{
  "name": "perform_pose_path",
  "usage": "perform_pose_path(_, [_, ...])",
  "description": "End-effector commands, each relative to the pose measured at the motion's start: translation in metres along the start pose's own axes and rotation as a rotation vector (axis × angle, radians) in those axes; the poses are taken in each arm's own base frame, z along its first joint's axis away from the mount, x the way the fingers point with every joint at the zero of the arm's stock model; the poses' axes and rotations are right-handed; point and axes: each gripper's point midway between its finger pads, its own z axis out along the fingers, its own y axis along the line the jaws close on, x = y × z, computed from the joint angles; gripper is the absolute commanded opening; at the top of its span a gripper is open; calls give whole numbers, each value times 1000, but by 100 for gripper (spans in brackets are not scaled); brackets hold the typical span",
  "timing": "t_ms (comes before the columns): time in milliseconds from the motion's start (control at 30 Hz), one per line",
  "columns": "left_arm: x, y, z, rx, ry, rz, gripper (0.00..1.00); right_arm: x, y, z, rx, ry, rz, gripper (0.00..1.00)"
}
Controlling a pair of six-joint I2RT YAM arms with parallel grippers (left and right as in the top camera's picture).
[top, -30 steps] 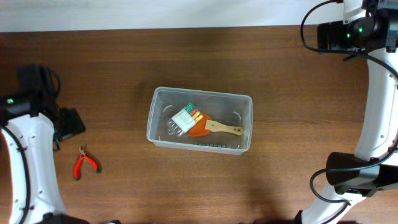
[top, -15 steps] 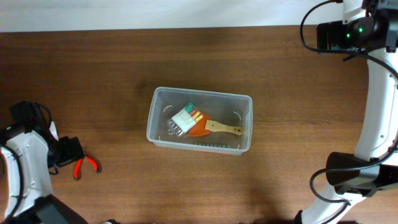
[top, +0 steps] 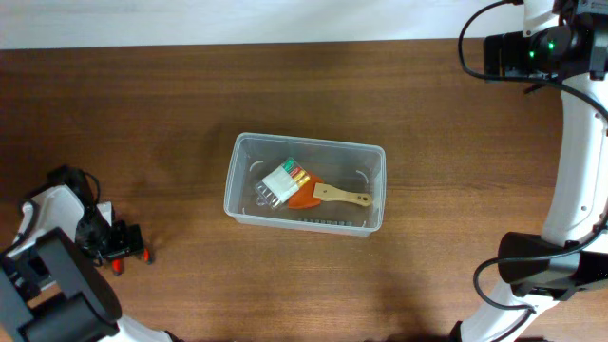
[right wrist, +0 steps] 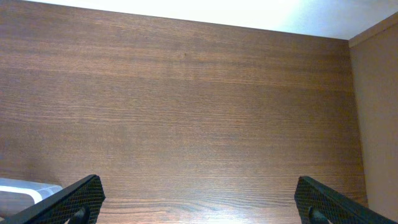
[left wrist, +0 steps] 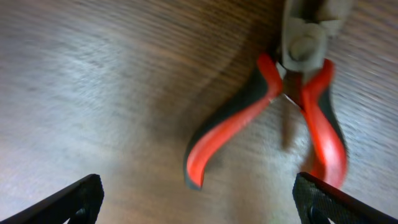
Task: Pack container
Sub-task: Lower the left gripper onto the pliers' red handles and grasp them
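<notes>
Brown wood table (top: 190, 95), container (top: 309, 142) sitting mid-table with a brush (top: 342, 197) and a white pack (top: 282, 179) already inside. Over the last second the left gripper (left wrist: 199, 202) has swung forward and dropped right over the pliers (left wrist: 298, 118), well left of the container. Its fingers are spread wide with only one of the red handles between them, nothing pinched yet. My guess is the pliers go in next. Right gripper (right wrist: 199, 202) is spread too, empty, hanging over bare table.
</notes>
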Motion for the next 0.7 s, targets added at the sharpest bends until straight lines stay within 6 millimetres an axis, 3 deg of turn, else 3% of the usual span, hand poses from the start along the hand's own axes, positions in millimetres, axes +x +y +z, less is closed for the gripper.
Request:
perform_pose_path(0, [4,1,12,-8,44,23,99,0,-2,2,-2,0,7,99])
perform_pose_path(200, [-6,4,22,-31,30,20,100,0,-2,2,-2,1,7,99])
perform_pose_path(267, [-12,5,23,-33,11,16,95,0,-2,2,-2,1,7,99])
perform_pose_path(433, [-28,5,23,-32,-57,1,66,0,-2,2,-2,1,7,99])
perform_pose_path(667, [-41,3,22,-16,-110,-7,44,0,-2,2,-2,1,7,99])
